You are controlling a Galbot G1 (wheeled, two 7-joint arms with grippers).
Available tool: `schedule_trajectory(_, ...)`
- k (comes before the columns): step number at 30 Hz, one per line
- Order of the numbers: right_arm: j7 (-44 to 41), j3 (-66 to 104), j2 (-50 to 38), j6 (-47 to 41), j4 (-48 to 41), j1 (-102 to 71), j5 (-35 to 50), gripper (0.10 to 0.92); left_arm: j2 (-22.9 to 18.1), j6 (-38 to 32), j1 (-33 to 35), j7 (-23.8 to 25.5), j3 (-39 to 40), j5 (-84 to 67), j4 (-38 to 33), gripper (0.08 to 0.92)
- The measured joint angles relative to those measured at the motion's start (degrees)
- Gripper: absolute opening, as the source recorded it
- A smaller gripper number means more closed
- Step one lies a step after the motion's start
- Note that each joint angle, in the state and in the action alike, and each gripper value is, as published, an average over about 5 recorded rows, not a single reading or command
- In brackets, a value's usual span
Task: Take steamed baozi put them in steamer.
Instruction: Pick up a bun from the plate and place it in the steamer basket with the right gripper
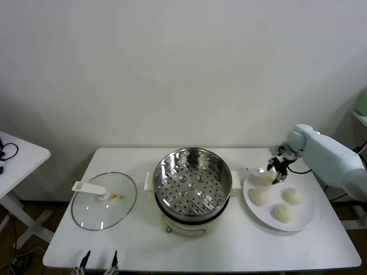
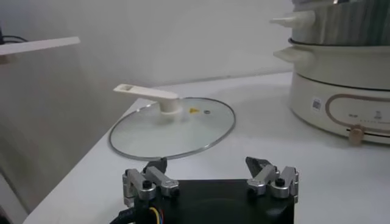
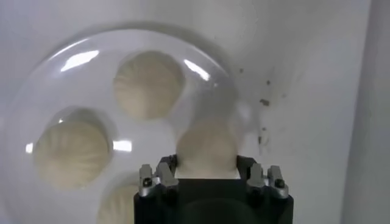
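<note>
Right hand clamped on one baozi at the plate edge nearest the steamer; three baozi on plate. Left hand parked near the lid, fingers wide.

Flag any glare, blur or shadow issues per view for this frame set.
Head view: bright reflections inside the steamer; the baozi at the right gripper looks smeared.
Left wrist view: lid is sharp, with little glare; left gripper is in focus.
Right wrist view: white glare patches on the plate; the held baozi is soft-edged; plate casts a shadow.
</note>
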Motion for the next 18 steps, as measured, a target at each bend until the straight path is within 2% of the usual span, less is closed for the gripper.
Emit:
schedule_trajectory(9,-0.3,-10.3,-0.9,1.8,14.3,14.8,6.4,0.653,-0.2,0.0,0.1,-0.1,0.3,0.5,0.1,0.823)
schedule_trajectory(18,-0.2,-15.9,2.3,6.2,27.2,26.2,9.9,0.645,-0.3,-0.3,0.3,-0.2,0.7,1.2,0.3,0.823)
